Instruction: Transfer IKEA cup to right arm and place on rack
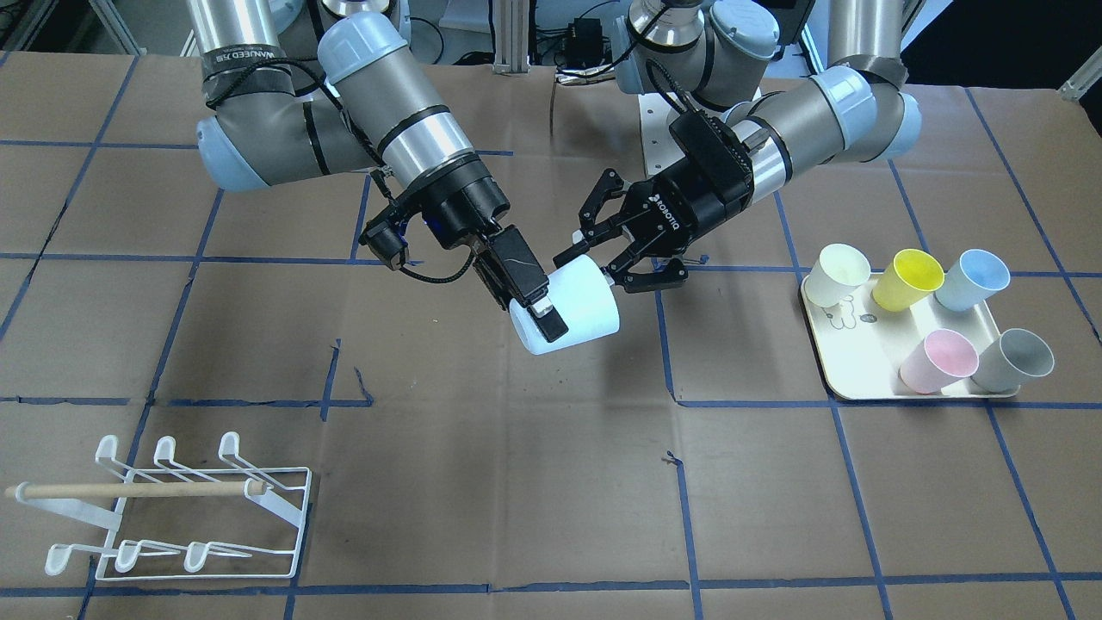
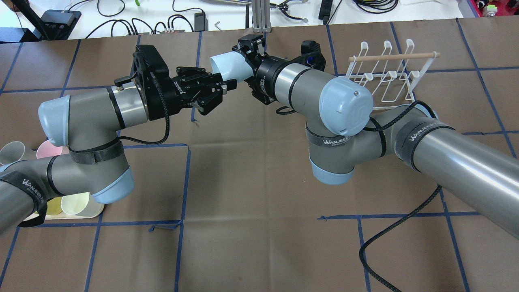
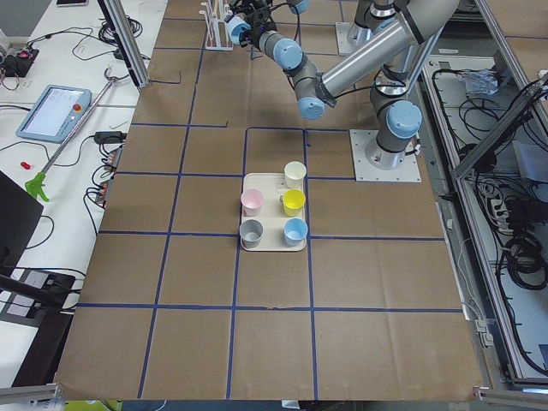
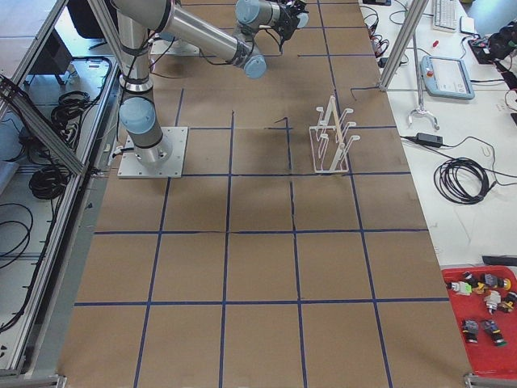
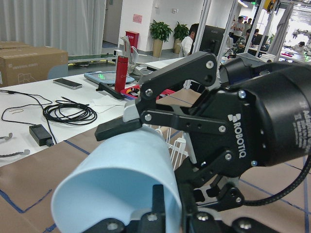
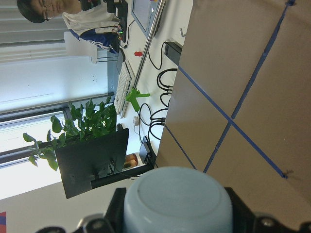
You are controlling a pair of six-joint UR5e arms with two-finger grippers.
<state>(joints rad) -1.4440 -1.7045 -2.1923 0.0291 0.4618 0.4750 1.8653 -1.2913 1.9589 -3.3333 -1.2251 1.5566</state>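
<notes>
Rack (image 1: 172, 489) sits by the table's (image 1: 516, 499) operator-side edge; above mid-table, right gripper (image 1: 544, 317) clamps the pale-blue cup (image 1: 590, 297), left gripper (image 1: 616, 263) fingers nearly shut at its rim.

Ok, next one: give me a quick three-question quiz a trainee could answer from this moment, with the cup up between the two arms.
1. True or false: the rack has no cup on it.
2. Pick one. The right gripper is: A. open; B. shut on nothing; C. shut on the pale blue cup.
3. Count: how many cups stand on the tray?

Key: 1 true; 2 C; 3 five.
</notes>
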